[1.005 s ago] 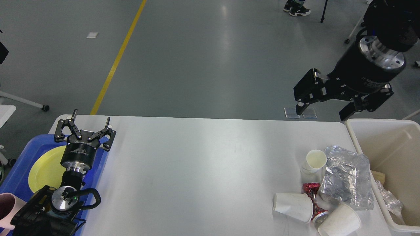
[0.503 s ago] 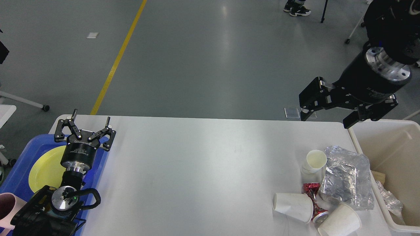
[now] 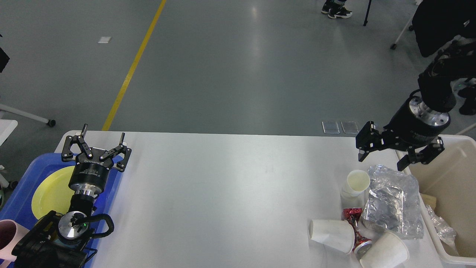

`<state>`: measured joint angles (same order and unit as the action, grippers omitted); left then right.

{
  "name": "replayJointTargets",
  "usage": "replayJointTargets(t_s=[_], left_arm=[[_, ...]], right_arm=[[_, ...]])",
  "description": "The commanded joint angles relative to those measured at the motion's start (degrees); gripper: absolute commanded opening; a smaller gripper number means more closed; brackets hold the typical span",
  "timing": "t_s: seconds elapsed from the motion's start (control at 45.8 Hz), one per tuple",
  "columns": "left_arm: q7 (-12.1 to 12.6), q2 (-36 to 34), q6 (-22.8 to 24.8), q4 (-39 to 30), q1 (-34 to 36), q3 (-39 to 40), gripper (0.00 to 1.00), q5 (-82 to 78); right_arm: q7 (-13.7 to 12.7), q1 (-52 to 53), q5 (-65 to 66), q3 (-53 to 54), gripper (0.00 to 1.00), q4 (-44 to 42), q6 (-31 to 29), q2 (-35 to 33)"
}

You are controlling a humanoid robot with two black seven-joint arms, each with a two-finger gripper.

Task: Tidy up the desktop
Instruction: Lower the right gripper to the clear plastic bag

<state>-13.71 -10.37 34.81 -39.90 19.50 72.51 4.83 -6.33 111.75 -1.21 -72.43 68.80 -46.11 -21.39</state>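
The white desktop (image 3: pixel 230 193) fills the lower view. Litter sits at its right front: an upright paper cup (image 3: pixel 357 182), a tipped paper cup (image 3: pixel 331 234), another tipped cup (image 3: pixel 385 253), a crushed red can (image 3: pixel 355 227) and crumpled foil (image 3: pixel 394 201). My right gripper (image 3: pixel 381 162) hangs open, empty, well above the foil and the upright cup. My left gripper (image 3: pixel 102 136) stands open and empty over the far edge of the blue tray.
A blue tray (image 3: pixel 22 197) at the left edge holds a yellow plate (image 3: pixel 52 193); a pink cup (image 3: pixel 7 238) sits at its near end. A cream bin (image 3: pixel 446 178) with some scraps inside stands off the desktop's right end.
My right gripper has come down and moved right and nearer, from high above the floor beyond the desktop to well above the foil. The left arm has not moved.
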Motion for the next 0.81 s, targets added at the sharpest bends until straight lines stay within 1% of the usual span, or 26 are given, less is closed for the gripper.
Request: replayJointTargets(t_s=[0.0,0.044,0.109,0.197,0.306,0.328,0.35,0.393,0.524,0.59,0.612,0.677,0.699,0.787], left_arm=[[0.00,0.00,-0.01,-0.09,-0.08,0.00,0.96,0.01],[0.00,0.00,-0.01,-0.09,0.01,0.00,0.96,0.01],[0.00,0.00,-0.01,-0.09,0.01,0.00,0.96,0.01],[0.00,0.00,-0.01,0.00,-0.08,0.00,0.96,0.01],[0.00,0.00,-0.01,0.00,0.01,0.00,0.96,0.01],[0.00,0.00,-0.01,-0.09,0.01,0.00,0.96,0.01],[0.00,0.00,-0.01,0.00,0.01,0.00,0.96,0.01],[0.00,0.00,-0.01,0.00,0.01,0.00,0.96,0.01],[0.00,0.00,-0.01,0.00,0.01,0.00,0.96,0.01],[0.00,0.00,-0.01,0.00,0.01,0.00,0.96,0.01],[0.00,0.00,-0.01,0.00,0.01,0.00,0.96,0.01],[0.00,0.00,-0.01,0.00,0.01,0.00,0.96,0.01],[0.00,0.00,-0.01,0.00,-0.08,0.00,0.96,0.01],[0.00,0.00,-0.01,0.00,0.01,0.00,0.96,0.01]], right_arm=[[0.00,-10.04,0.51,2.55,0.90,-8.05,2.16,0.29],[0.00,-15.13,0.51,3.69,0.90,-13.05,2.87,0.12],[0.35,-19.80,0.51,4.40,0.90,-18.69,2.96,-0.32],[1.14,-24.12,0.51,4.49,0.90,-23.61,3.13,-2.25],[5.17,-28.07,1.64,4.84,0.90,-27.22,3.40,-4.63],[6.31,-28.86,2.26,4.84,0.90,-27.84,3.48,-4.72],[8.68,-30.26,3.74,5.01,0.90,-29.15,3.92,-4.81],[11.50,-31.59,5.16,5.10,0.90,-30.47,4.45,-4.98],[21.95,-36.68,7.27,4.66,0.91,-35.74,4.98,-6.47],[24.78,-40.90,7.63,4.58,0.93,-39.96,5.85,-6.30],[25.22,-42.56,7.63,4.66,0.93,-41.37,6.38,-6.21],[25.22,-47.05,7.63,4.93,0.95,-44.89,8.49,-6.04],[25.22,-48.46,7.54,4.93,0.96,-45.59,9.45,-5.95],[25.22,-52.07,7.45,5.10,0.96,-46.39,13.58,-4.99]])
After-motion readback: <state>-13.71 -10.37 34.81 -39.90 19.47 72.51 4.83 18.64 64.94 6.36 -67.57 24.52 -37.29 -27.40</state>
